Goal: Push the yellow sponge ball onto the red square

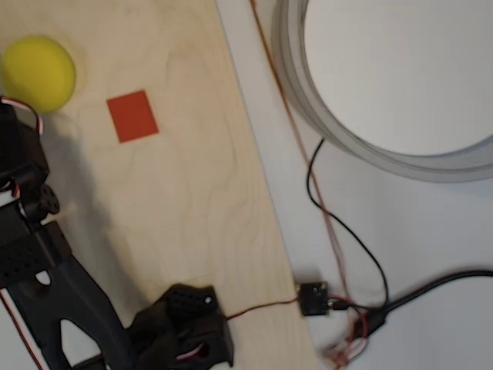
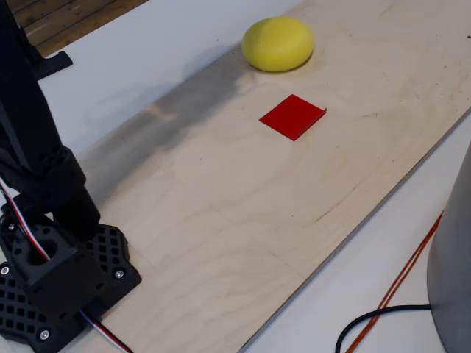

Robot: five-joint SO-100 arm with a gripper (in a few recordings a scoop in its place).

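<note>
The yellow sponge ball (image 1: 38, 73) (image 2: 278, 44) rests on the plywood board (image 1: 185, 193) (image 2: 243, 213). The red square (image 1: 132, 116) (image 2: 292, 116) lies flat and slightly tilted a short gap from the ball, with bare wood between them. In the overhead view my black arm (image 1: 27, 231) runs along the left edge. Its upper end (image 1: 15, 131), with red and white wires, sits just below the ball in the picture and is cut off by the edge. I cannot make out its fingers there. In the fixed view nothing touches the ball; only a shadow reaches toward it.
The arm's base (image 1: 185, 324) (image 2: 51, 287) stands on the board's near end. A large pale grey ring-shaped container (image 1: 362, 131) sits on the white table beside the board. Black and orange cables (image 1: 339, 231) (image 2: 390, 301) lie between them.
</note>
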